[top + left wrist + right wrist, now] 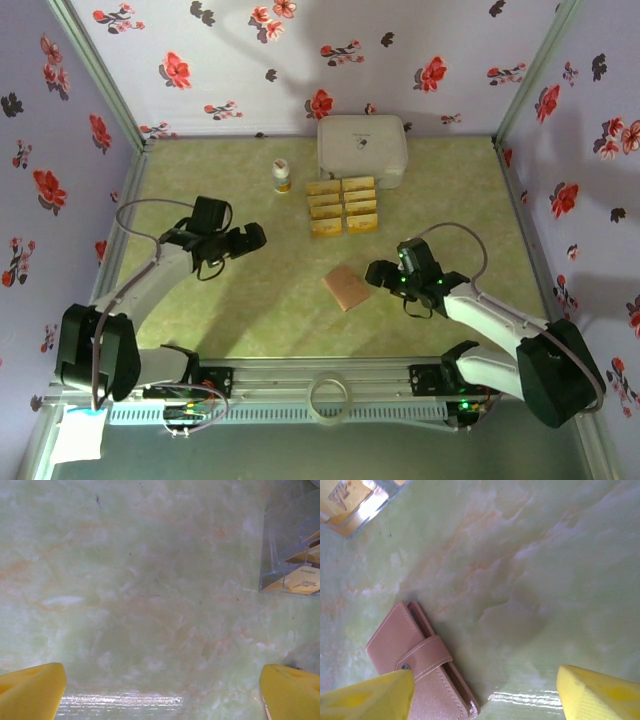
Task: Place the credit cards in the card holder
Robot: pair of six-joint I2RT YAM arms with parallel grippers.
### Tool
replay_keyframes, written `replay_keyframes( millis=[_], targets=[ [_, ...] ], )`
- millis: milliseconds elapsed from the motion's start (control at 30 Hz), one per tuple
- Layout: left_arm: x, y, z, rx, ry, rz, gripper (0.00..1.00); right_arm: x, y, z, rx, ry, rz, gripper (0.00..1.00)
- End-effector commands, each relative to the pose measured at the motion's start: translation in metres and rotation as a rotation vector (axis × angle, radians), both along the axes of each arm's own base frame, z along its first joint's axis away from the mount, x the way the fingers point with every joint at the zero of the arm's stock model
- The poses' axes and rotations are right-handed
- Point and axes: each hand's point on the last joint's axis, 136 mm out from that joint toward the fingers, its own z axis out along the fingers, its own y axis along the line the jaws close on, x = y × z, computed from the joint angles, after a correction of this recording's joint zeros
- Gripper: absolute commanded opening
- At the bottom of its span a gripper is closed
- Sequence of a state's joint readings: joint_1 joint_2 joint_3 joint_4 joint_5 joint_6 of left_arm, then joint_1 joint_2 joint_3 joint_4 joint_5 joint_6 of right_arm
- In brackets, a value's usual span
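The credit cards (343,205) are shiny gold and stand in two rows in a clear rack at the table's middle back; several gold cards show at the right of the left wrist view, and a card corner (342,500) at the top left of the right wrist view. The pinkish-tan card holder (347,287) lies flat and closed, its strap snapped, just left of my right gripper (376,272). In the right wrist view the card holder (415,650) lies under the left yellow finger (370,700); the gripper (485,695) is open. My left gripper (254,237) (160,695) hovers open over bare table.
A large white rounded box (362,150) stands behind the card rack, and a small bottle (282,176) is left of it. A tape roll (329,393) rests on the front rail between the arm bases. Flowered walls enclose the green marbled table (220,300).
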State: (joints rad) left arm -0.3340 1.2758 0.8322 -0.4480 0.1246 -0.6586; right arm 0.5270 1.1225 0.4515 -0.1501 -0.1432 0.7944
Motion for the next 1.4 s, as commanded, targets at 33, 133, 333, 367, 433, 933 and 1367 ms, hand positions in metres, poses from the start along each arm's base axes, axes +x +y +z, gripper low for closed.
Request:
replay_keyframes(
  millis=[33,133,333,367,433,933,1367],
  targets=[
    [-0.005,-0.003,0.001,-0.041,-0.012,0.013,1.00,0.001,0.015,0.002,0.057,-0.010,-0.007,0.71],
    [-0.006,-0.004,-0.002,-0.052,-0.006,0.015,1.00,-0.001,0.022,-0.002,0.065,-0.006,0.001,0.70],
    [-0.006,-0.005,-0.004,-0.058,-0.005,0.013,1.00,-0.004,0.029,-0.011,0.067,0.007,0.004,0.67],
    [-0.006,-0.005,-0.005,-0.059,-0.003,0.013,1.00,-0.005,0.030,-0.012,0.071,0.009,0.003,0.67],
    [-0.006,-0.005,-0.006,-0.059,0.000,0.012,1.00,-0.006,0.032,-0.014,0.076,0.011,0.004,0.66],
    [-0.005,-0.009,-0.016,-0.065,0.026,0.007,1.00,-0.010,0.047,-0.024,0.108,0.021,0.018,0.52],
    [-0.003,-0.012,-0.019,-0.097,0.020,0.018,1.00,-0.009,0.056,-0.024,0.158,0.021,0.022,0.00]
  ],
)
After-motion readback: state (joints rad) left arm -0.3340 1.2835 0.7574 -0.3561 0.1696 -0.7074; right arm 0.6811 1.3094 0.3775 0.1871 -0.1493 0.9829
